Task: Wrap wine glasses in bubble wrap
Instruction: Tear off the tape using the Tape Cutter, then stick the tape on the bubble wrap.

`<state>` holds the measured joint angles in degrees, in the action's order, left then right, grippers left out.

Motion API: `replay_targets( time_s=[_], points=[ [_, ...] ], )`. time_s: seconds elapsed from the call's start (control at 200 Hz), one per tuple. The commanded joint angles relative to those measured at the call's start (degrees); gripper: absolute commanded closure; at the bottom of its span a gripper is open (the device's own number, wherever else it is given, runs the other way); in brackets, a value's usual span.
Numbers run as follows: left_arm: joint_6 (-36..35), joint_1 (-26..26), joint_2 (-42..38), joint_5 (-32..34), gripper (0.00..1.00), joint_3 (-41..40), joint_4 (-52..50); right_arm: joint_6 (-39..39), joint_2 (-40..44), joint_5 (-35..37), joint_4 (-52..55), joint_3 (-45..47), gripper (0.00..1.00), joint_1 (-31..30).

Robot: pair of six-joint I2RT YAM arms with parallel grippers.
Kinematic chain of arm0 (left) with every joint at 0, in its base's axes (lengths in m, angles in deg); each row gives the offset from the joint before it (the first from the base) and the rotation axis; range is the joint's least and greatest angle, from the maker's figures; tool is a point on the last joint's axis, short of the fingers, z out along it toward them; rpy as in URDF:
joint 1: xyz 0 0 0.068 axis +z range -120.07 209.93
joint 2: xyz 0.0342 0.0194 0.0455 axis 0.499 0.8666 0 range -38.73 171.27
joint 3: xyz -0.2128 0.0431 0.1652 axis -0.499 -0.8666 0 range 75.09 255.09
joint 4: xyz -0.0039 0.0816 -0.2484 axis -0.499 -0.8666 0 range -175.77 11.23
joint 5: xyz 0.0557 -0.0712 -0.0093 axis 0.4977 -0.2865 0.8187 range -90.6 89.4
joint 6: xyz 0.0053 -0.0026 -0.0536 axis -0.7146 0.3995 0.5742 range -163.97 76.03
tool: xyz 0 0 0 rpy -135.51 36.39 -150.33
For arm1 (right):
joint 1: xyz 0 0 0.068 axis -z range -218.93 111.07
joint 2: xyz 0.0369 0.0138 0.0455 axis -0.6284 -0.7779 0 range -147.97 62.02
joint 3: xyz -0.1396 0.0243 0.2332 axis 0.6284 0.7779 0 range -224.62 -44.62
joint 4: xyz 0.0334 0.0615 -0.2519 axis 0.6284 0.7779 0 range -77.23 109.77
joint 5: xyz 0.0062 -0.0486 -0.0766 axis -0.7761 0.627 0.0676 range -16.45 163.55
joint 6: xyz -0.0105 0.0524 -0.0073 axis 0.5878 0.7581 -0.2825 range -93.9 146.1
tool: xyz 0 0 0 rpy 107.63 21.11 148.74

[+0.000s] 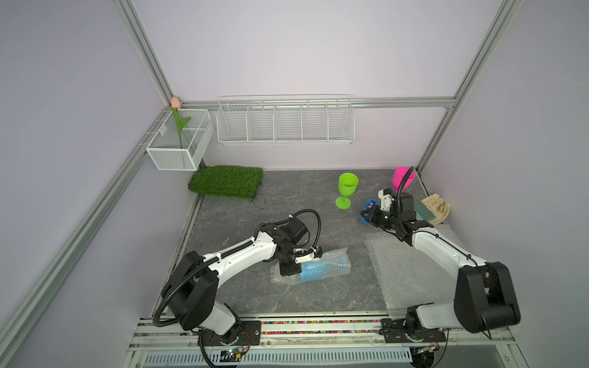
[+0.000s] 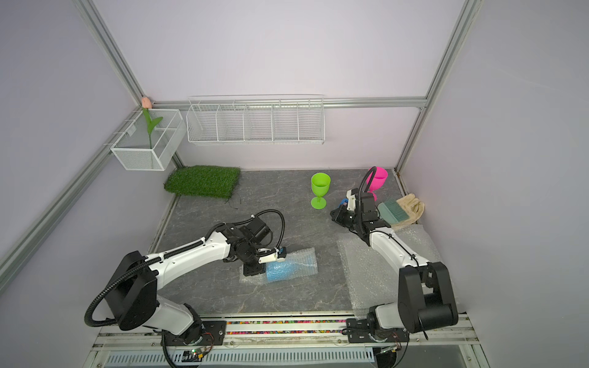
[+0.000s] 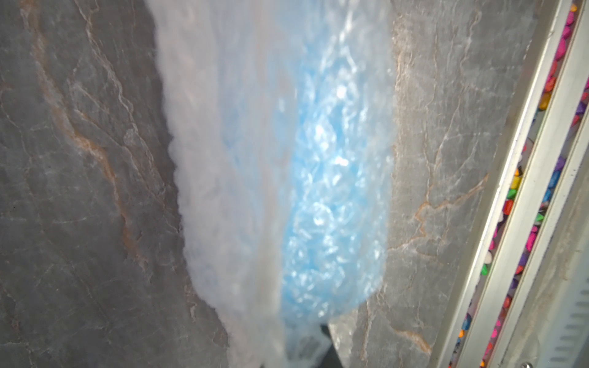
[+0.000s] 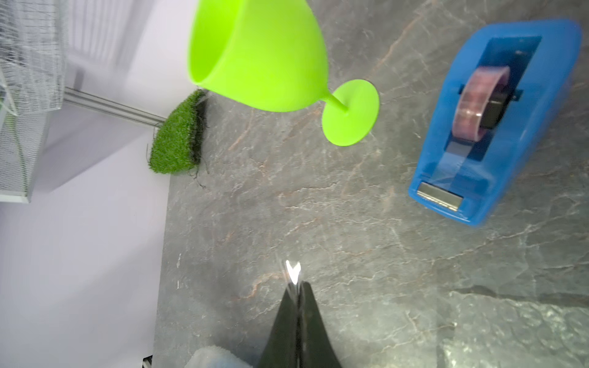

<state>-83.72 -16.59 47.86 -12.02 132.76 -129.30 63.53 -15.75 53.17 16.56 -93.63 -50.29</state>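
Observation:
The sky blue wine glass (image 1: pixel 322 269) (image 3: pixel 331 191) lies on its side, rolled in a sheet of bubble wrap (image 1: pixel 334 259) (image 3: pixel 223 159). My left gripper (image 1: pixel 315 253) (image 2: pixel 280 253) is at its upper edge, shut on the wrap, which hides the jaws in the left wrist view. The lime green wine glass (image 1: pixel 346 188) (image 4: pixel 264 57) and the hot pink wine glass (image 1: pixel 402 178) (image 2: pixel 377 178) stand upright at the back right. My right gripper (image 1: pixel 366 215) (image 4: pixel 298 285) hovers near them, shut, with a shiny strip of clear tape (image 4: pixel 293 270) sticking out of its tips.
A blue tape dispenser (image 4: pixel 497 121) (image 1: pixel 369 204) sits under the right gripper. A teal brush (image 1: pixel 424 212) and a beige glove (image 1: pixel 438 207) lie by the right wall. A spare bubble wrap sheet (image 1: pixel 401 270) lies under the right arm. The grass mat (image 1: pixel 226 180) and wire baskets (image 1: pixel 285 121) are at the back.

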Motion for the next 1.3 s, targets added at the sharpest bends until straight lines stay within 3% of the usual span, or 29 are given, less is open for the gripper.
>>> replay_targets(
  time_s=[0.0, 0.255, 0.665, 0.91, 1.08, 1.3],
  points=[
    [-1.2, -0.3, 1.6, -0.8, 1.0, 1.0, -1.5, -2.3, 4.9, 2.8, 10.0, -3.2, 0.93, -2.6],
    [-1.3, -0.3, 2.0, -0.9, 1.0, 1.5, -1.9, -2.2, 15.5, 7.4, 21.7, -7.7, 0.93, -8.5],
    [-1.3, -0.3, 2.1, -0.8, 1.0, 1.9, -2.0, -1.3, 21.6, 4.1, 26.0, -6.9, 0.93, -20.9],
    [-1.2, -0.3, 2.0, -1.0, 1.0, 1.9, -2.0, 4.2, 20.1, 22.6, 39.3, -9.3, 0.93, -31.0],
    [-1.0, -0.3, 1.4, -1.9, 1.0, 1.5, -1.3, 9.8, 17.5, 29.0, 39.3, -8.8, 0.93, -36.4],
    [-1.0, -0.3, 0.0, -2.6, 1.0, 0.9, -0.5, 11.2, 10.0, 32.8, 37.0, -10.4, 0.93, -41.8]
  ],
)
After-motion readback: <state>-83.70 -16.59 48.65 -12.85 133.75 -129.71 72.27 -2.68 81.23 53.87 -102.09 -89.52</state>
